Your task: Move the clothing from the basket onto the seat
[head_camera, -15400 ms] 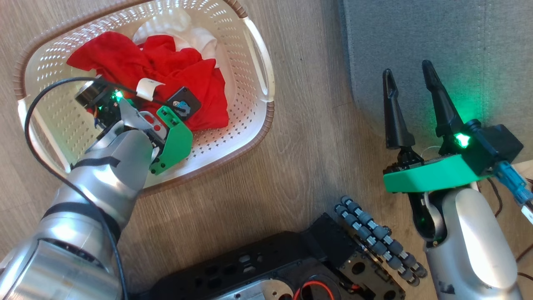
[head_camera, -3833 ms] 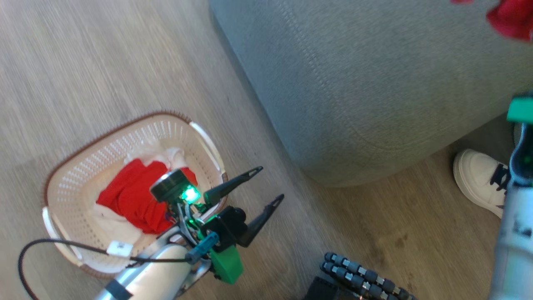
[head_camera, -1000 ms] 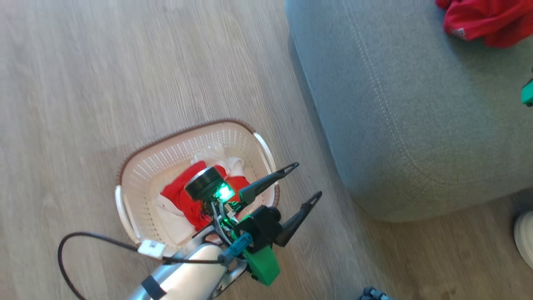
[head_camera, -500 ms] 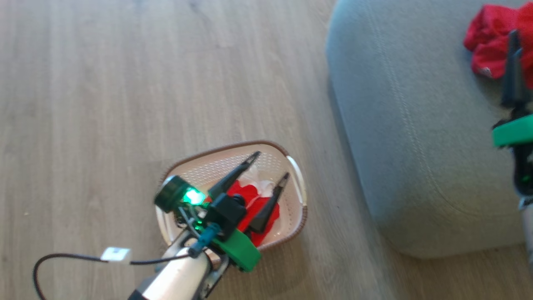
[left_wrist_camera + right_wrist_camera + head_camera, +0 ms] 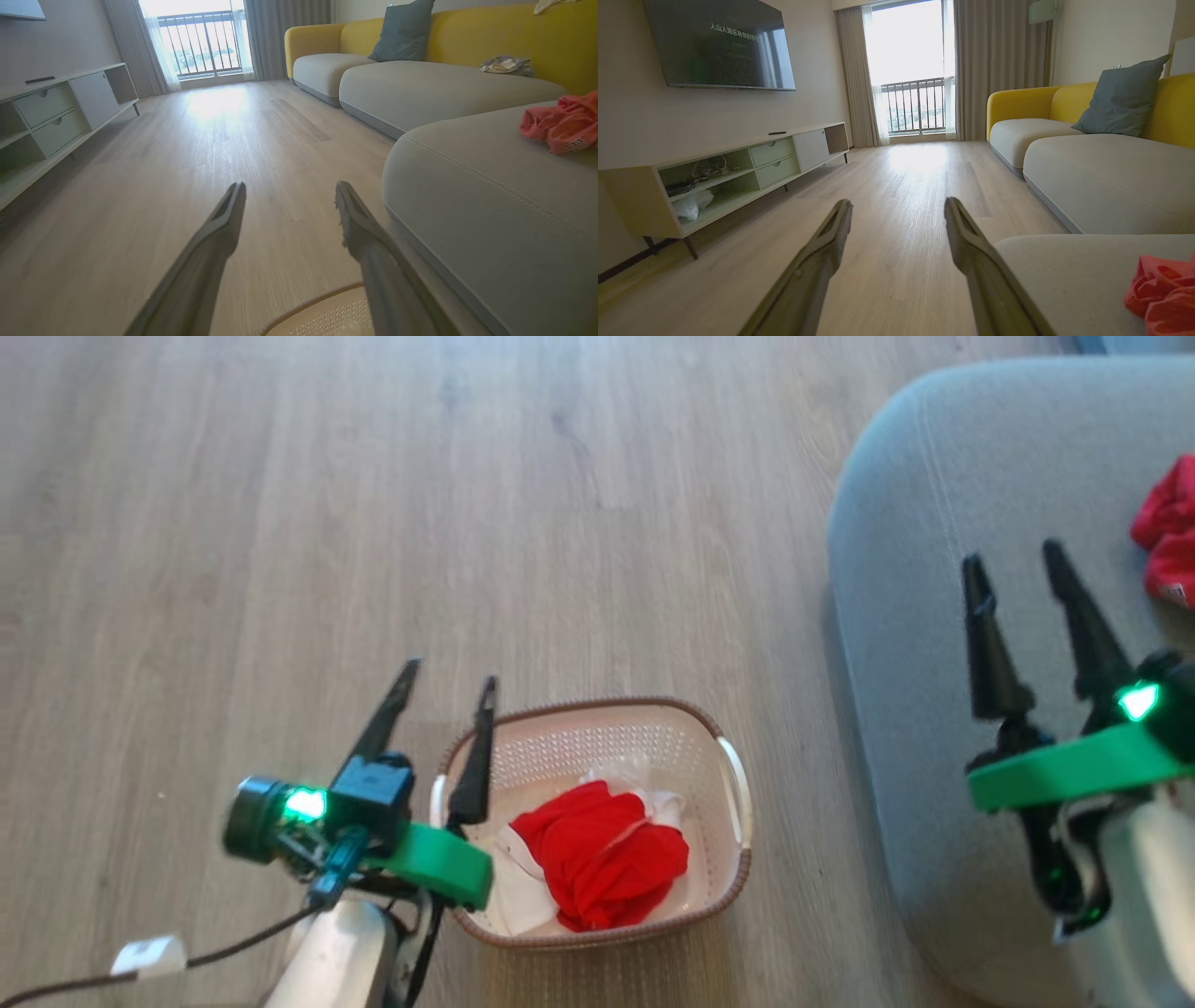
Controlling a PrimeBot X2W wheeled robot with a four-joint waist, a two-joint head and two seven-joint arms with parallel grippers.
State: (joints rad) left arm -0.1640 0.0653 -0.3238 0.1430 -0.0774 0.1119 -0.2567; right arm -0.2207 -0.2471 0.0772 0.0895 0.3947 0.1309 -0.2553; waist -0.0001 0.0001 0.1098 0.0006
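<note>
Pale Chinese characters (image 5: pixel 734 31), too faint to read, on the television screen (image 5: pixel 720 51); label (image 5: pixel 573 143) on red garment (image 5: pixel 551 122) illegible.

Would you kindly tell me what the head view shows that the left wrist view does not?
Head, not left wrist: the red fabric inside the basket, and the open right claw. Left wrist, not head: the balcony window, a low cabinet, a blue-grey cushion. Both: the open left claw, the basket's rim, the grey seat, the red garment lying on it.
</note>
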